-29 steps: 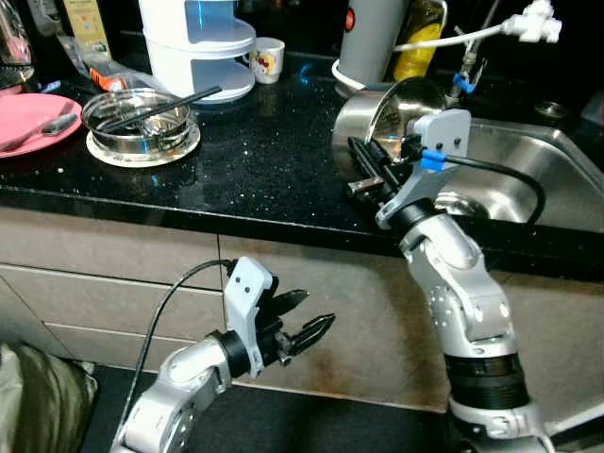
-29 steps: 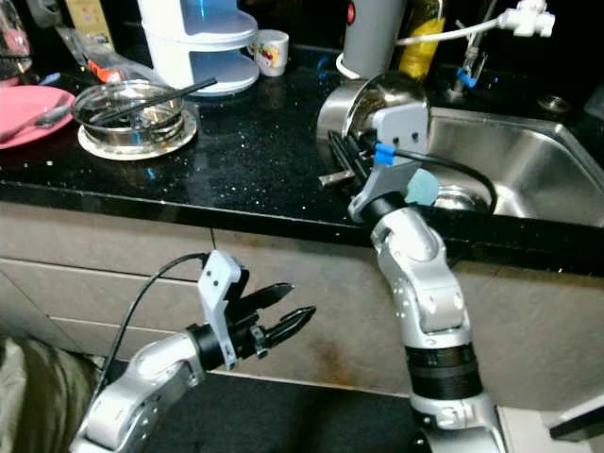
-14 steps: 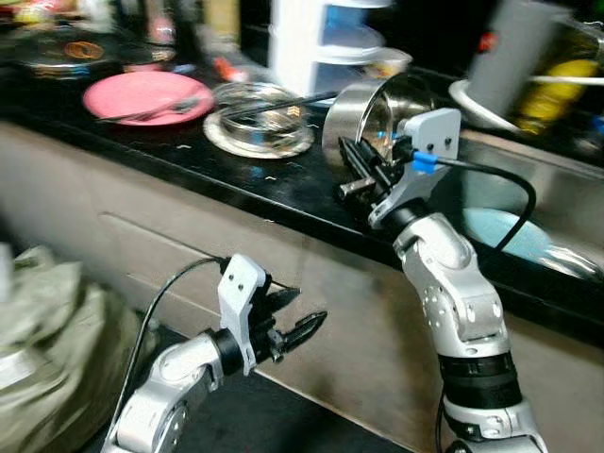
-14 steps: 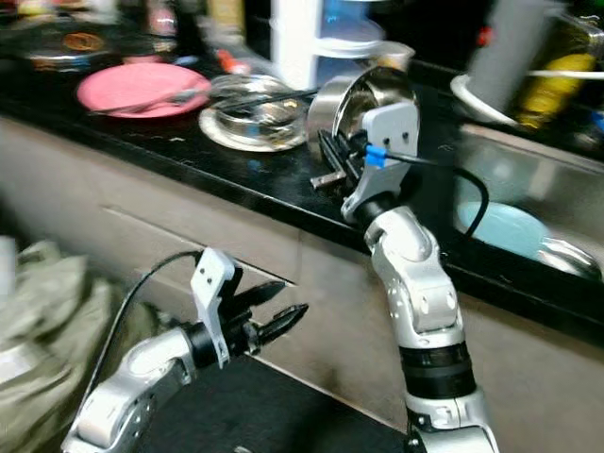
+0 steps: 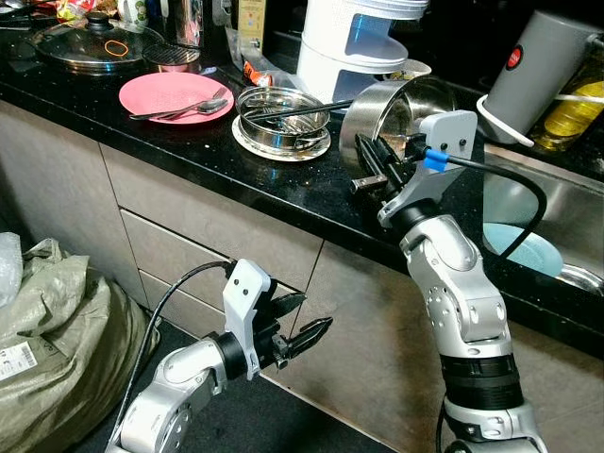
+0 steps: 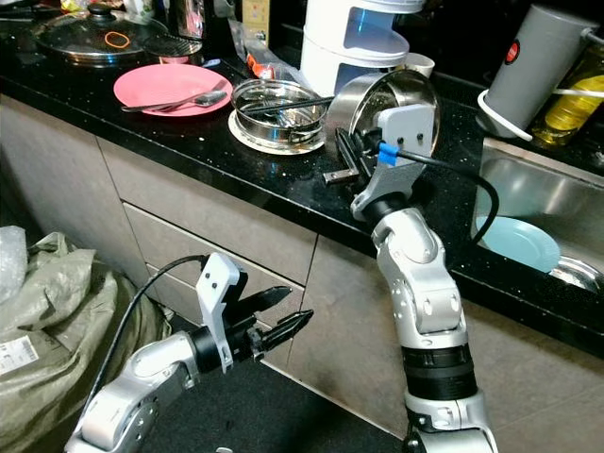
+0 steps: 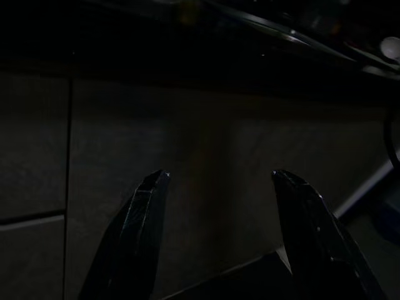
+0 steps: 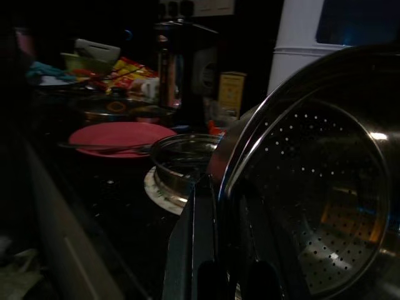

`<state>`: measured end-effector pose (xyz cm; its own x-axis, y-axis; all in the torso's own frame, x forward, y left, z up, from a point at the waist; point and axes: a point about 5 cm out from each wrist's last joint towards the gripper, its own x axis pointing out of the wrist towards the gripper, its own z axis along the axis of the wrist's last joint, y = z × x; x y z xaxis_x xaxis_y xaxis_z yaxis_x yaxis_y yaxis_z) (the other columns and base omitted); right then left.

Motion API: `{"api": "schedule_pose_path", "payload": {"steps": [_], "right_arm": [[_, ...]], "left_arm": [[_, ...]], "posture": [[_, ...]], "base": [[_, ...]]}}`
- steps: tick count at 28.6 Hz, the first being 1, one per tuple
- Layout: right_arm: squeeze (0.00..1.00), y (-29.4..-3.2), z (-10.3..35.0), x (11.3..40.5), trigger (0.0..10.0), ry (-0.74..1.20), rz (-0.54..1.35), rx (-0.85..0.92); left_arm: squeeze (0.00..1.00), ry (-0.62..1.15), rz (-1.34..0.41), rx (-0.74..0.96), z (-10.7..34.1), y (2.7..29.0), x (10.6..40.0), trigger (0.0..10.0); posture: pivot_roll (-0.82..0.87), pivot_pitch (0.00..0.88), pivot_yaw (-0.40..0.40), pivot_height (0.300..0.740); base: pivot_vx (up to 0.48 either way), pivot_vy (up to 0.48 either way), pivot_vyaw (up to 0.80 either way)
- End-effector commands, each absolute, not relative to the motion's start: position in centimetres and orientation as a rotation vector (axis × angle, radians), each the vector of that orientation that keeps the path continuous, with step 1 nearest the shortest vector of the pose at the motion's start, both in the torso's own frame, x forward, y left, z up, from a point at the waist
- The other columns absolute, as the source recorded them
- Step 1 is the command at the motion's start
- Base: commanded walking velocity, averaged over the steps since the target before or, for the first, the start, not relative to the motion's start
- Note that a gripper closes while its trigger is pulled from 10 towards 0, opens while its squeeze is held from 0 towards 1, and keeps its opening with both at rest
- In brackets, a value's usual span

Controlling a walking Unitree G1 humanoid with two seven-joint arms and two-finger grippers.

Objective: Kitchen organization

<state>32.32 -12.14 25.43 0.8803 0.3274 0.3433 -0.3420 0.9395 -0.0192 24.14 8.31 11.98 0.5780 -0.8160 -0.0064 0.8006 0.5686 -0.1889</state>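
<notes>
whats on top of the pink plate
A metal spoon lies across the pink plate, its handle pointing left. There may be a second utensil beside it; that is too small to tell. The plate's surface under them is hidden.

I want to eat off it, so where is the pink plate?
The pink plate lies on the black counter to the robot's left, between the lidded pan and the steel bowl.

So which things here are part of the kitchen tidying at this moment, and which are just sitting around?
In play:
- steel pot, tilted, perforated insert inside
- right gripper, shut on its rim

Lying about:
- pink plate with spoon
- steel bowl with chopsticks
- lidded pan
- grey jug
- blue plate in sink
- left gripper, idle, open
</notes>
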Motion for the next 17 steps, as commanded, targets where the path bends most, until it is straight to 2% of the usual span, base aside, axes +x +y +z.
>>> {"api": "schedule_pose_path", "payload": {"steps": [1,17], "right_arm": [[0.0,-12.81,25.87,32.33,10.0,-0.378,0.327,0.039],[0.0,-12.78,25.69,32.58,10.0,-0.354,0.309,0.019]], "left_arm": [[0.0,0.111,-0.974,-0.179,11.68,7.89,23.88,10.0],[0.0,0.113,-0.977,-0.192,11.64,7.87,23.81,10.0]], "posture": [[0.15,0.004,-0.151,0.74],[0.15,0.006,-0.15,0.74]], "base": [[0.0,-0.33,0.0],[0.0,-0.37,0.0]]}}
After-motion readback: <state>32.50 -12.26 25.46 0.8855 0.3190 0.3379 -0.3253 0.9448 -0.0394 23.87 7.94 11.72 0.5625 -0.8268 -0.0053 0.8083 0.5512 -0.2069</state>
